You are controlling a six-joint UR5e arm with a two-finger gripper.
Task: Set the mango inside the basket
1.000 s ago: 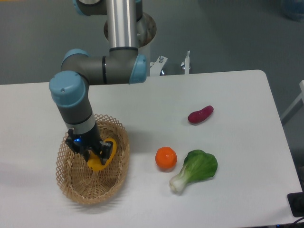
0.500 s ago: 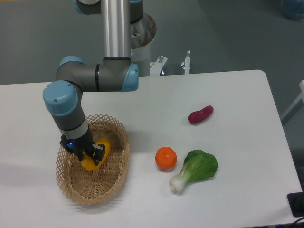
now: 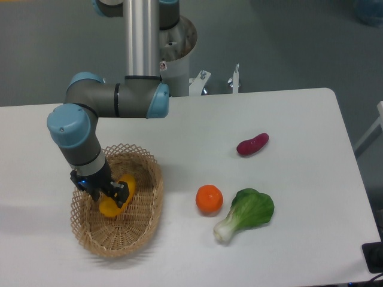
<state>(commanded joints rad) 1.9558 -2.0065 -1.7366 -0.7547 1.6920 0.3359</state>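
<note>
My end effector (image 3: 111,194) is clamped on the mango (image 3: 116,198), low inside the basket (image 3: 146,210) at the bench's left. If I let go unevenly, the smooth fruit could roll toward the shallow rim.

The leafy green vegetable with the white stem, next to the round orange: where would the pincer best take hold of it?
Probably from straight above, across the narrow white stem end of the leafy green vegetable, lower left at about. The vegetable lies flat on the white table; the stem looks slimmer and firmer than the wide, floppy leaves. The round orange fruit sits close, so come down carefully.
</note>
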